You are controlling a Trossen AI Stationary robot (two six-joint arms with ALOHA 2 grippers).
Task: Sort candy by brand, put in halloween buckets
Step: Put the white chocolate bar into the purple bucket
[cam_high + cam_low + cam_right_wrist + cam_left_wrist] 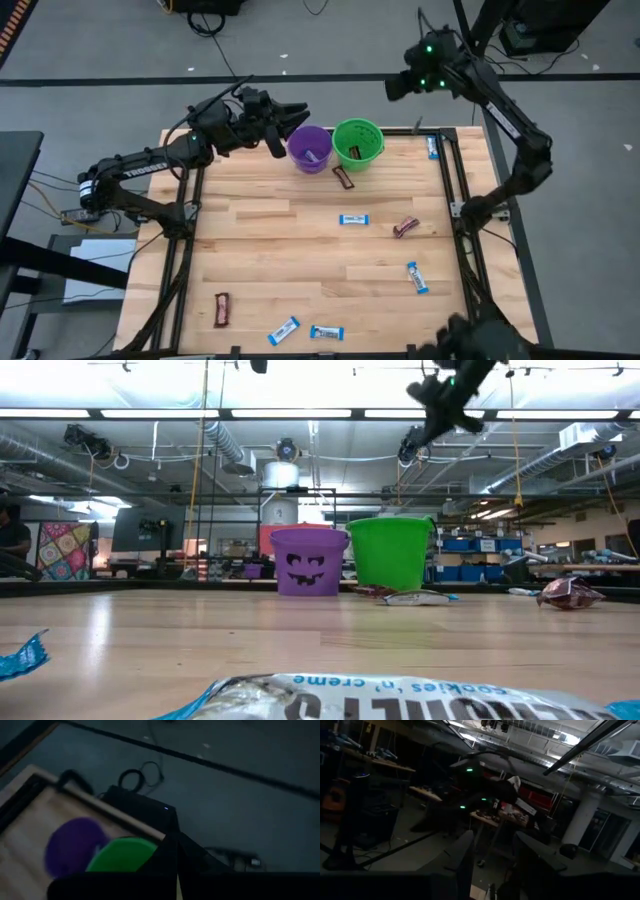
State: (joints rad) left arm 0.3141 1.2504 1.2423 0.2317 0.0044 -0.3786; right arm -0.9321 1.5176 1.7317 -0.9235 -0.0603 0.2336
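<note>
Two halloween buckets stand side by side at the table's far edge, a purple one (310,147) (308,560) and a green one (358,142) (392,552). A blue-and-white candy (313,156) lies inside the purple one. Loose candy lies on the table: blue-and-white bars (353,220) (417,277) (327,333) and brown ones (344,178) (222,309) (405,228). My left gripper (293,112) (492,845) hangs open, nothing between its fingers, just left of the purple bucket's far rim. My right gripper (395,88) (175,852) is shut, high beyond the far edge behind the green bucket.
Another blue-and-white bar (432,148) lies by the far right corner, and one (284,331) near the front edge. A black frame (448,180) rims the table. The middle of the wooden top (270,240) has a blue-and-white bar on it. Cables lie on the floor beyond the far edge.
</note>
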